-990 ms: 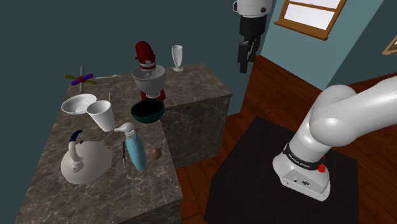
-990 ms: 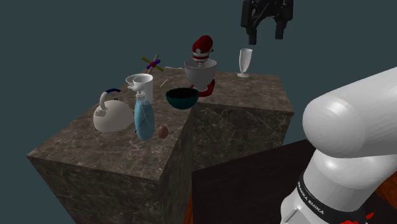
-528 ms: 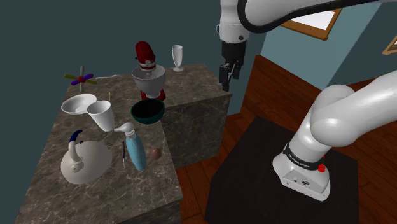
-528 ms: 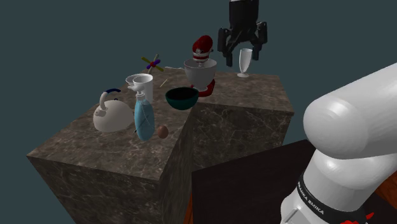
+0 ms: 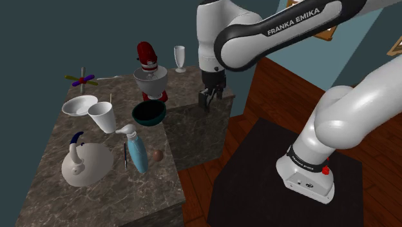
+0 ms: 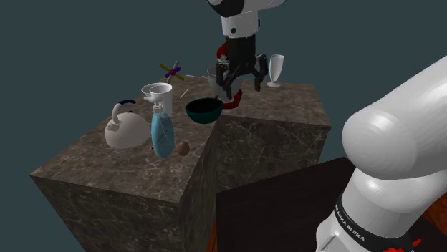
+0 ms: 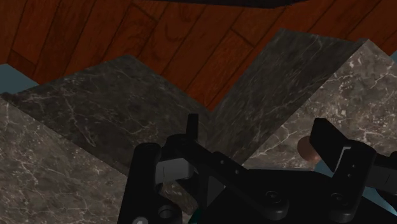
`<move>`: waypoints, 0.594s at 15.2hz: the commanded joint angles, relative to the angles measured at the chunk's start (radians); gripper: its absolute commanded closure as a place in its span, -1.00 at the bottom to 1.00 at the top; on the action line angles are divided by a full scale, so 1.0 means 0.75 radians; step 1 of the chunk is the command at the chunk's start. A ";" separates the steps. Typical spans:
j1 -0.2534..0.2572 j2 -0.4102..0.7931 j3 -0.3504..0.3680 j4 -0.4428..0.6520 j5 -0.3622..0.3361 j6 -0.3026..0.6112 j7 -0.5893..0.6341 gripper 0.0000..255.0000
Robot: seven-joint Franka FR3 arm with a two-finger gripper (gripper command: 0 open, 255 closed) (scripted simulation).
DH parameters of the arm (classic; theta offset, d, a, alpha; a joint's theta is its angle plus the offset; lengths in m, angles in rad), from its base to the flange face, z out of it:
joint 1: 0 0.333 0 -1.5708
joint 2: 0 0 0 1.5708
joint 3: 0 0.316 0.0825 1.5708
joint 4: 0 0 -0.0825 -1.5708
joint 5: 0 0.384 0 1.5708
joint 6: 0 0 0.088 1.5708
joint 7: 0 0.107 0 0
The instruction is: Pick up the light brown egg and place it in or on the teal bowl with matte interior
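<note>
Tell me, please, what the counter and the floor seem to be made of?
Counter: probably stone like marble, dark brown-grey with pale veins running through it. Floor: likely wood, shown by reddish-brown planks with visible seams; its finish is hard to judge.

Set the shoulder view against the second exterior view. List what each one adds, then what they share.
Shoulder view adds: a wood-framed window high on the wall, and a broad sweep of wooden floor beyond the counter.

Second exterior view adds: the gripper seen face-on, its fingers standing apart, in front of the red mixer and the counter.

Both share: the brown egg lying beside the blue bottle, the teal bowl, the white kettle, the red mixer, the glass and the marble counter.
</note>
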 commanded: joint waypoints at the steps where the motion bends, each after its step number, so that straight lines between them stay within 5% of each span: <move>1: 0.001 0.076 0.045 0.002 -0.009 0.086 0.067 -1.00; 9: -0.028 0.507 0.195 0.133 -0.221 0.382 0.406 -1.00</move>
